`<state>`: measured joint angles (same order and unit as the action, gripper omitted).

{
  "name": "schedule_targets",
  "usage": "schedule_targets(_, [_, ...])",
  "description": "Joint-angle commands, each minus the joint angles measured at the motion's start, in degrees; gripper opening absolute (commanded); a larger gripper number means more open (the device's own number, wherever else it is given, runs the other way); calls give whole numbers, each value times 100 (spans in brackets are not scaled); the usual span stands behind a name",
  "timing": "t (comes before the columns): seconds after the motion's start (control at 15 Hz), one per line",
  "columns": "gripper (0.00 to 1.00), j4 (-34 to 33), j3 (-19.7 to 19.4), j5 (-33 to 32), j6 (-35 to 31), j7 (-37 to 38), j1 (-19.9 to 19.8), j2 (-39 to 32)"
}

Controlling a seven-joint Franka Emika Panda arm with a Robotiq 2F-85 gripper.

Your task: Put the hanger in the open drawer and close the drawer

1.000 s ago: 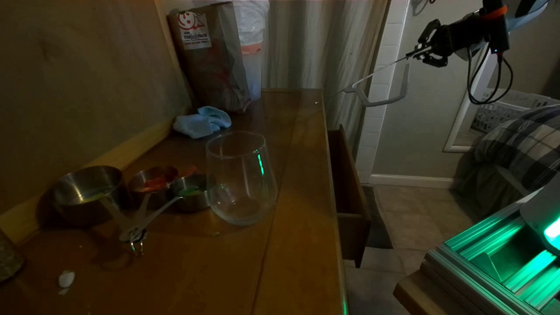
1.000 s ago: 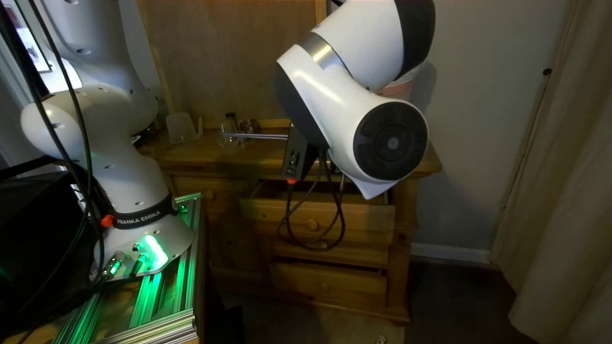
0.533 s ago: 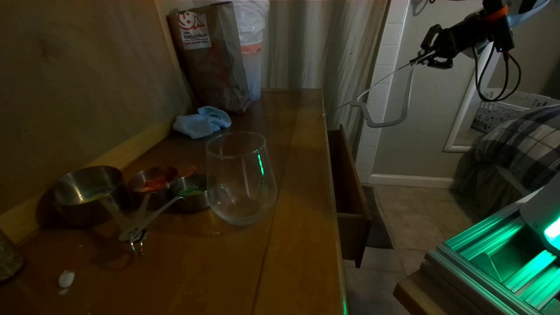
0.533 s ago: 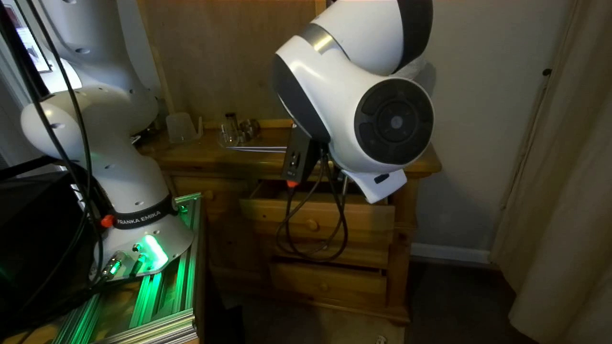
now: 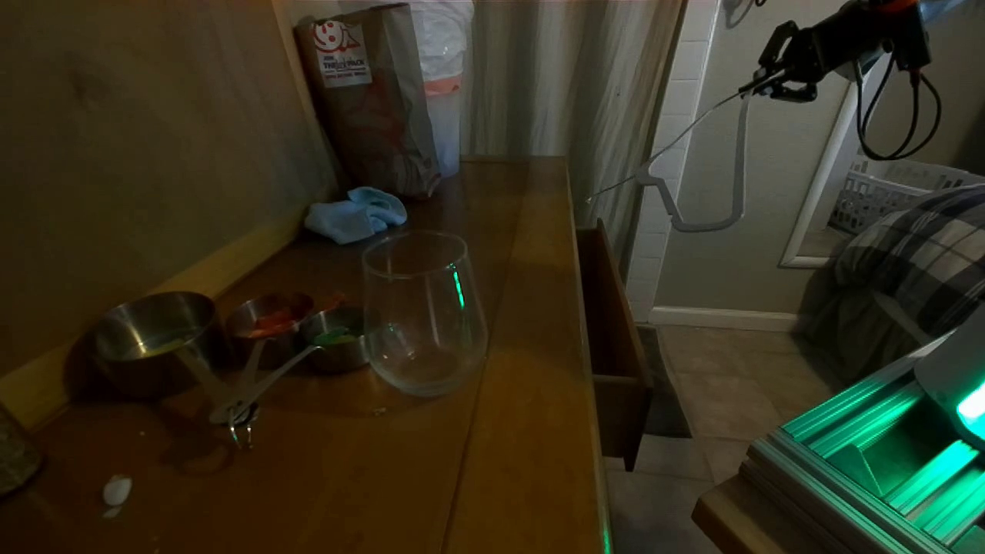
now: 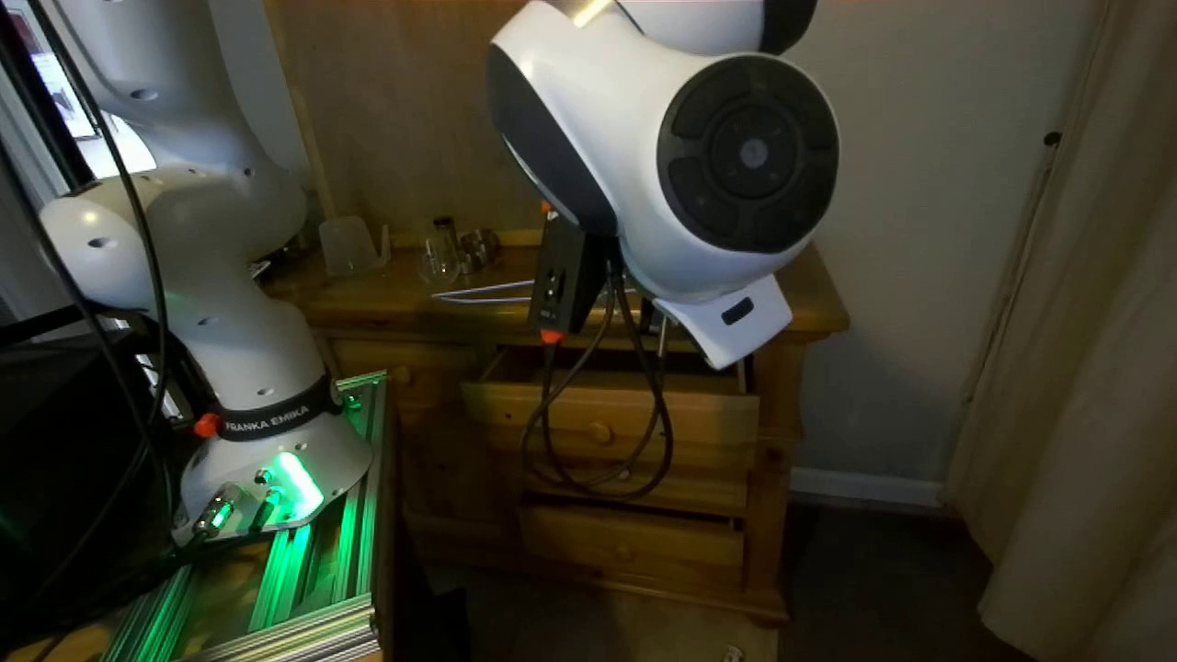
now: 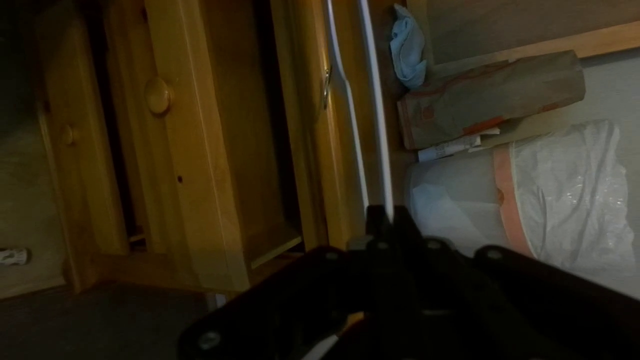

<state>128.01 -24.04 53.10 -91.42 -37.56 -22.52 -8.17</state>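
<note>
The hanger [image 5: 711,227] is thin and whitish grey, a triangular outline of slim, smooth bars with a rounded bend at its lower corner; a finer wire hook [image 5: 613,189] runs from it toward 8 o'clock. It is up in the air, pinched at one end by the gripper [image 5: 762,83], whose fingers are drawn in narrow on it, between 1 and 2 o'clock from the hanger's middle. In the wrist view two pale bars run from the fingertips toward 12 o'clock and leave by the upper edge.

In an exterior view the brown wooden drawer [image 5: 619,412] lies at about 7 o'clock from the hanger, pulled out. At 8 o'clock a clear glass [image 5: 425,331] stands on the desk [image 5: 531,462], with metal measuring cups [image 5: 158,362] at 9 o'clock from the glass.

At 9 o'clock from the hanger lies a light blue cloth [image 5: 354,218], near an upright brown paper bag [image 5: 369,123]. Its white label [image 5: 345,71] has red art; JOIN, THE and PACK can be read, but the word between the last two is too blurred. In an exterior view FRANKA EMIKA stands in white on the arm's black band [image 6: 279,420].
</note>
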Motion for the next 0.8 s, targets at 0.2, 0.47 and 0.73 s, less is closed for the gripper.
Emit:
schedule_targets(0.2, [1,62,63,-182,-114,194,-58,138])
schedule_targets(0.47, [1,98,127,-137,-274,236,-8,66])
schedule_targets(0.73, [1,157,257,-108,-571,303,74,-65])
